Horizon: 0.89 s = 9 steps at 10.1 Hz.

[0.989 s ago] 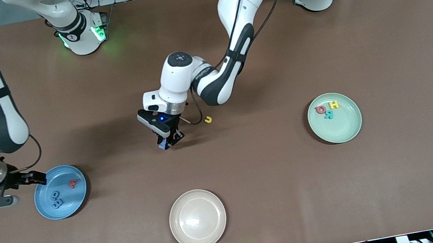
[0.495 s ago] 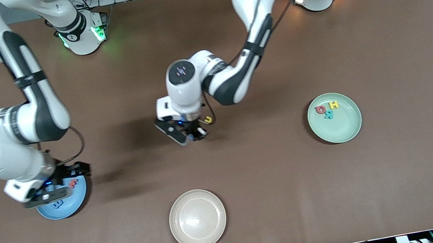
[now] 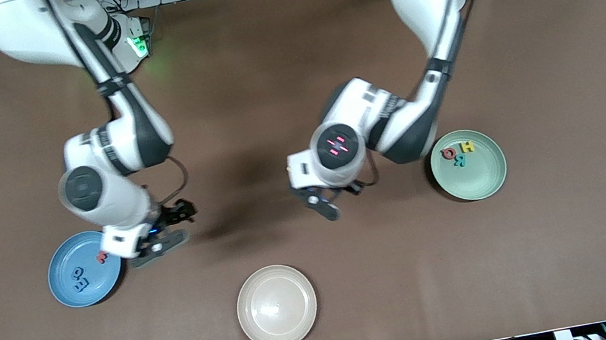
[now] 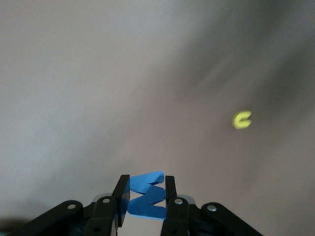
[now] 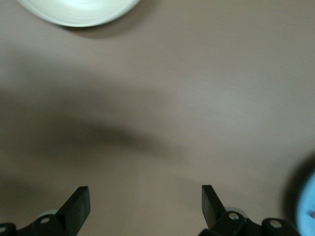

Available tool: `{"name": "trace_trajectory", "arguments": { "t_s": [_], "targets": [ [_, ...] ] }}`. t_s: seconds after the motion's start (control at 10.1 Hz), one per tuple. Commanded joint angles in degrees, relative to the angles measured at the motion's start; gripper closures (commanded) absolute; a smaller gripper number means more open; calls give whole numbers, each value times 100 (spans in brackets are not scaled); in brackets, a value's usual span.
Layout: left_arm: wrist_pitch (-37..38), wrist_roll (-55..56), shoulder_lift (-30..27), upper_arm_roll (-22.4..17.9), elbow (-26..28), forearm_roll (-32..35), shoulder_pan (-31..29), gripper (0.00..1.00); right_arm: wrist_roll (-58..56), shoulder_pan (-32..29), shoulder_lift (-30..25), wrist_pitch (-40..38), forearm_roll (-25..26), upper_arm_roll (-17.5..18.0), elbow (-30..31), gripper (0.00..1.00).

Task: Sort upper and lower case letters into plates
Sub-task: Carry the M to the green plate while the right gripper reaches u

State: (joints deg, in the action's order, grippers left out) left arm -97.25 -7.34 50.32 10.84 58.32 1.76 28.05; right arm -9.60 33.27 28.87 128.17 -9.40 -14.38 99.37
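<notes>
Letters are being sorted: a blue letter (image 4: 146, 195) is being gripped between the fingers of the left gripper (image 3: 327, 208), held over bare table between the mint plate (image 3: 489, 181) and the beige plate (image 3: 256, 328), while a yellow letter (image 4: 241, 119) is lying on the table below. The right gripper (image 3: 165, 239) is being held wide open and empty just beside the blue plate (image 3: 66, 293), where three letters are lying; three more are lying in the mint plate.

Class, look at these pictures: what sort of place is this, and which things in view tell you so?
Probably a robotics lab: two white robot arms mounted on a brown-covered table, metal framing and power cables along its edge, and small coloured toy letters sorted into a bright blue plate and a pale mint green plate.
</notes>
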Motion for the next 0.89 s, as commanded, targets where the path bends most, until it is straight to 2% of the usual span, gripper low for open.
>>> {"name": "trace_trajectory", "arguments": {
  "t_s": [0.0,0.2,0.4,0.59,0.79],
  "targets": [
    [154,-476,-469,181,914,139,-728,100,-24,765,687,76,-123,-65,-679,0],
    [110,-767,-715,181,1373,166,-1256,100,54,1442,988,548,-132,-65,-717,0],
    [-196,-1294,-1048,181,2047,166,-1774,100,449,1900,1234,648,-132,-65,-752,0],
    [-618,-1804,-1278,181,2638,332,-2275,100,468,2112,1349,770,-132,-56,-752,0],
    [-1354,-1920,-1340,181,3235,657,-2497,100,468,2297,1402,850,-132,-56,-717,0]
  ]
}}
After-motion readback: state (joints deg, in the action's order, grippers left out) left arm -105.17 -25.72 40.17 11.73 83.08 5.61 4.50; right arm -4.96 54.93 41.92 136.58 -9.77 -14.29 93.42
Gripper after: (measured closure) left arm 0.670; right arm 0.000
